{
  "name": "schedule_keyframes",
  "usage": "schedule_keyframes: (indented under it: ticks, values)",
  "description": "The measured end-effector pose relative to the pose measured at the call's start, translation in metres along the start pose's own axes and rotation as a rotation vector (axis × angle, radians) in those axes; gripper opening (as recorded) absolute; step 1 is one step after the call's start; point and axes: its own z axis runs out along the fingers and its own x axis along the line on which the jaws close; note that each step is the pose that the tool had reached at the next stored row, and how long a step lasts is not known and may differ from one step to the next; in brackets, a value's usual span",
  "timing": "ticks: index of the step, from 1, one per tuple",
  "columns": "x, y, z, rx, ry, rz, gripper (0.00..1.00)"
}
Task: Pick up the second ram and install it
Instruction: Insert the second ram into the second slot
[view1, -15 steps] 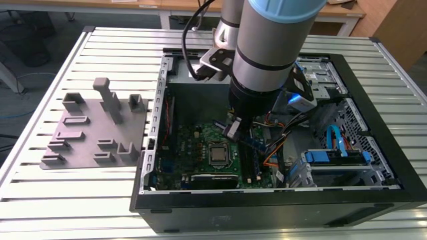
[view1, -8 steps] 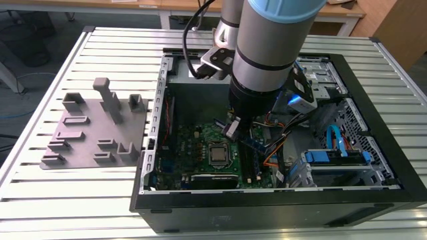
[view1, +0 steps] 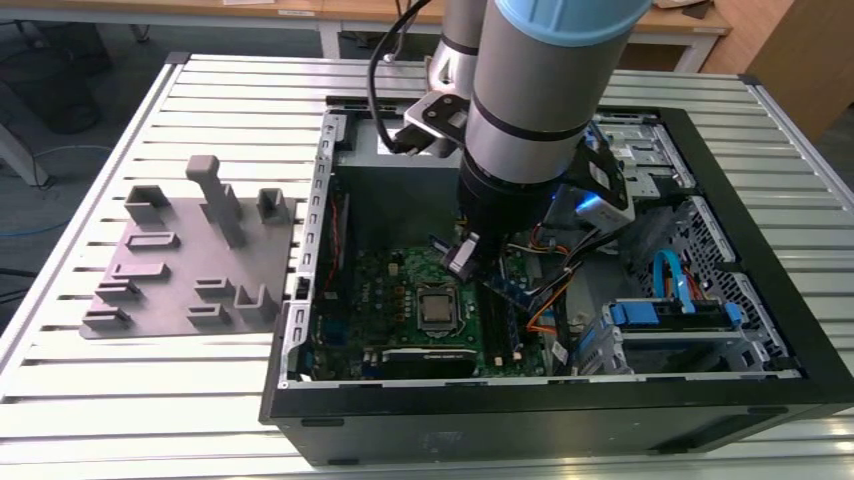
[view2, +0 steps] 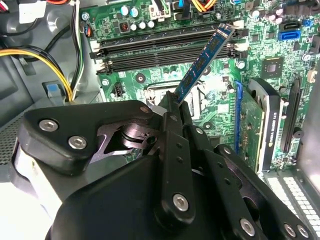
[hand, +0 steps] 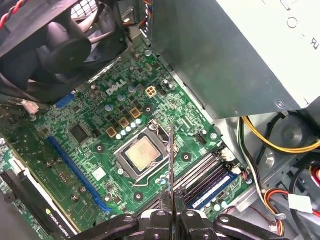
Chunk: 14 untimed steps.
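Your gripper (view2: 176, 106) is closed down narrow on one end of the second ram (view2: 205, 57). The ram is a thin, flat stick, blue-green, with darker patches along its face. It hangs tilted inside the open case (view1: 534, 420). Its free end is over the black memory slots (view2: 160, 50), to the exterior view's right of the processor (view1: 437, 305). The motherboard (hand: 95, 150) carries white lettering. Any print on the stick is too small to tell.

Slatted metal table (view1: 134, 420), wooden desk (view1: 200, 12) behind
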Motion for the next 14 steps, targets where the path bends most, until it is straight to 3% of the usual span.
schedule_keyframes:
  ticks: [14]
  values:
    - [0.0, 0.0, 0.0, 0.0054, -0.0036, 0.083, 0.14]
